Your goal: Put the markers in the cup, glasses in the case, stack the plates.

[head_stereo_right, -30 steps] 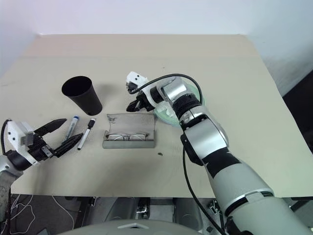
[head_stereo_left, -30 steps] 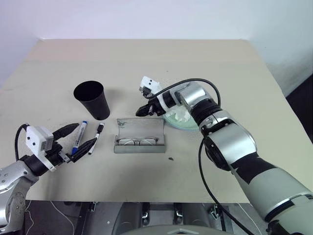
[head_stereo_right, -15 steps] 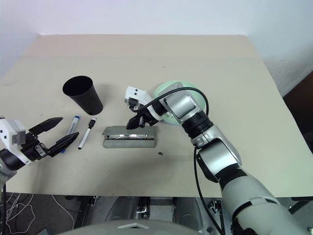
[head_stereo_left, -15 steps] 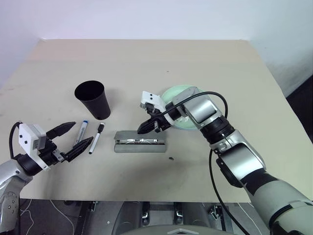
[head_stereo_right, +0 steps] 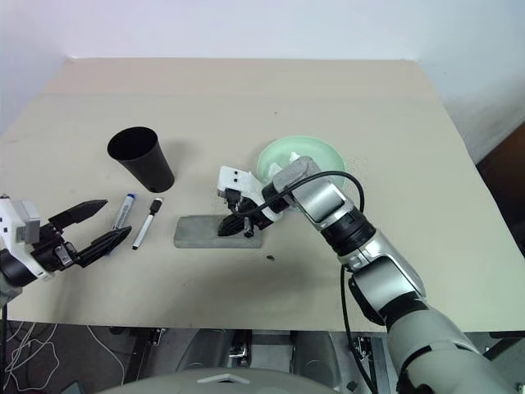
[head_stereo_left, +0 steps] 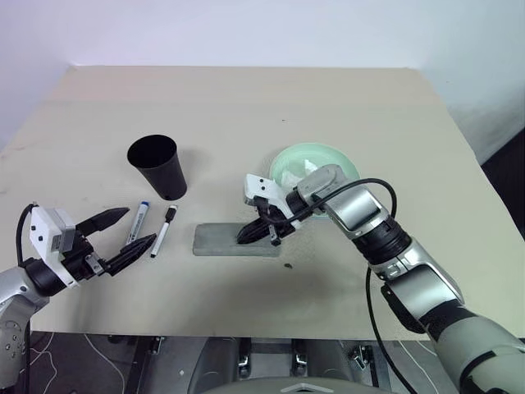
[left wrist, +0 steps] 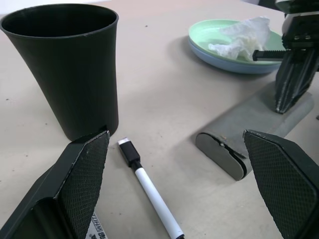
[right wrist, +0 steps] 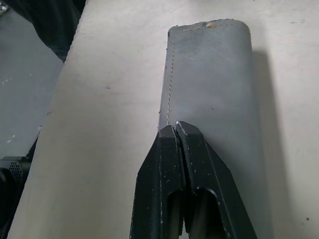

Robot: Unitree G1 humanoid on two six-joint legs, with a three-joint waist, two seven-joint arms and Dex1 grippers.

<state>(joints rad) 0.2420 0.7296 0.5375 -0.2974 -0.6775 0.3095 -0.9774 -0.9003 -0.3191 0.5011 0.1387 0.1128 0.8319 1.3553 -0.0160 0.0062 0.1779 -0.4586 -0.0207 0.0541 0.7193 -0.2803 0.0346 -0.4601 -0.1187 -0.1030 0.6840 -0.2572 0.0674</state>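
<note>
Here the grey case (head_stereo_left: 236,240) lies closed on the surface (head_stereo_left: 246,115), and the right gripper (head_stereo_left: 248,235), fingers pressed together, rests its tips on the lid. Nearby, the left gripper (head_stereo_left: 123,232) hangs spread wide just beside the two markers (head_stereo_left: 150,227), with the black cup (head_stereo_left: 157,167) behind them and the stacked plates (head_stereo_left: 315,161) beyond the case.

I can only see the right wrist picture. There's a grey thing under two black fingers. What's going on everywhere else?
Observer: The grey case is closed flat; the shut right gripper presses on its lid.
Child: Where are the pens?
Observer: Both markers lie on the table beside the black cup.
Child: And the other hand?
Observer: The left gripper is open, near the markers, holding nothing.
</note>
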